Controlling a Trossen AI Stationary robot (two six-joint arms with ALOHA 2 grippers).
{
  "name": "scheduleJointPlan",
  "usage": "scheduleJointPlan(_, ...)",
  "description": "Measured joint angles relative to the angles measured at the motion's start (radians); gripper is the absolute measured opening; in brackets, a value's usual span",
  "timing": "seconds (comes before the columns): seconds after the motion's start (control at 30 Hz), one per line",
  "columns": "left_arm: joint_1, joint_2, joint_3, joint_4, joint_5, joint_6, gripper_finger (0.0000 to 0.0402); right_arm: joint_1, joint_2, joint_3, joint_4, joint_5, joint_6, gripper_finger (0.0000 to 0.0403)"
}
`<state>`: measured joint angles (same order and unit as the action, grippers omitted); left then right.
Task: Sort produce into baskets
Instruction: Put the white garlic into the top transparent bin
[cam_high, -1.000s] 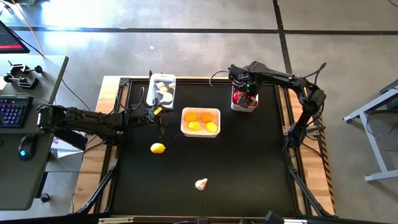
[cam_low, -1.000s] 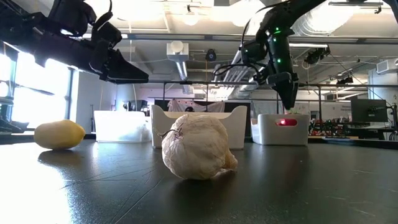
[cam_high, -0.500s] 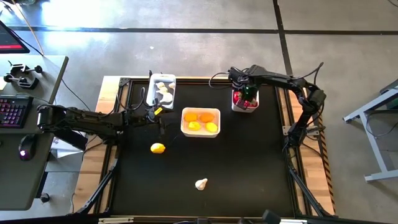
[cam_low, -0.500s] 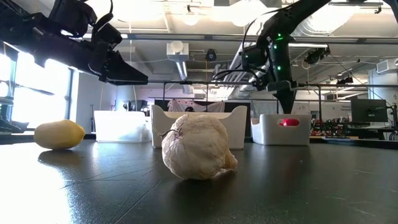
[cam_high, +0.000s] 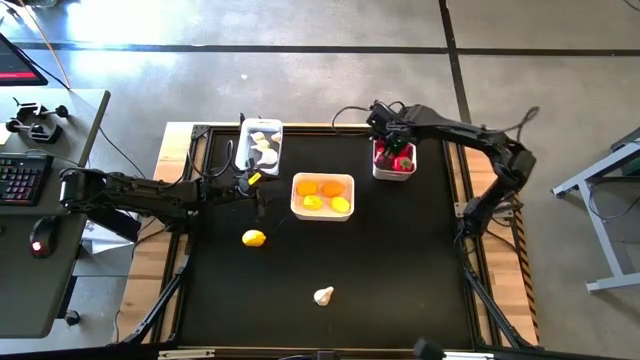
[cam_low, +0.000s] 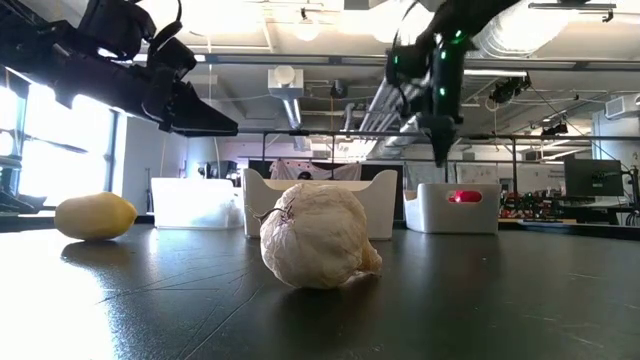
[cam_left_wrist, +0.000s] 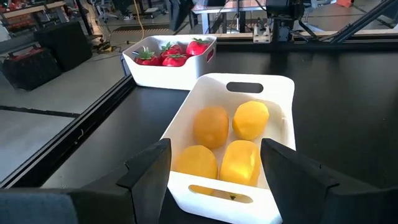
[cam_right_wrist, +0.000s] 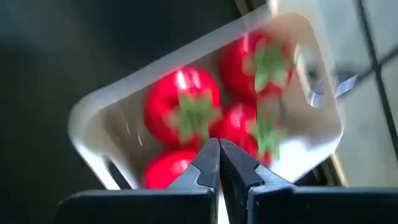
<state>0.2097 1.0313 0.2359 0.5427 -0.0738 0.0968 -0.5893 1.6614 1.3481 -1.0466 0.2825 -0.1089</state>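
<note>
Grey concrete floor (cam_high: 300, 70), desk (cam_high: 45, 200) with keyboard (cam_high: 22, 178), bright ceiling lights (cam_low: 305, 30)

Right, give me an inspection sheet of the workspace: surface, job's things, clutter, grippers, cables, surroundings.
Surface: black table top, bare wood at its side edges.
Job's things: garlic bin; lemon bin with four yellow pieces; red fruit bin. Loose: one lemon, one garlic bulb.
Clutter: nothing seen on the table.
Grippers: right gripper above the red fruit bin, jaws shut and empty; left gripper facing the lemon bin, jaws open and empty.
Cables: black cable looping by the right arm.
Surroundings: desk with keyboard and mouse; concrete floor.
</note>
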Motion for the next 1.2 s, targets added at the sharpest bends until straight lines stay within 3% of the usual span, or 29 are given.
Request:
scheduleJointPlan(0.23,0.0,0.0,0.0,-0.001,0.0,0.01,0.0233,0.133,-0.165,-0.186,0.356,-0.095,0.004,0.0)
scheduleJointPlan(0.47,0.0,0.0,0.0,0.0,0.0,0.009,0.0233,0.384,-0.275,-0.408,0.629,-0.1,0.08,0.0)
scheduleJointPlan(0.8,0.0,0.0,0.0,-0.001,0.0,0.01,0.0233,0.738,-0.214,-0.463,0.884,-0.137,0.143,0.0008)
scheduleJointPlan(0.97,-0.001,0.0,0.0,-0.001,0.0,0.009,0.0233,0.848,-0.113,-0.463,1.008,-0.271,0.154,0.0064)
scheduleJointPlan(1.2,-0.001,0.0,0.0,-0.007,0.0,0.001,0.0233,0.891,0.034,-0.463,1.181,-0.373,0.18,0.0201)
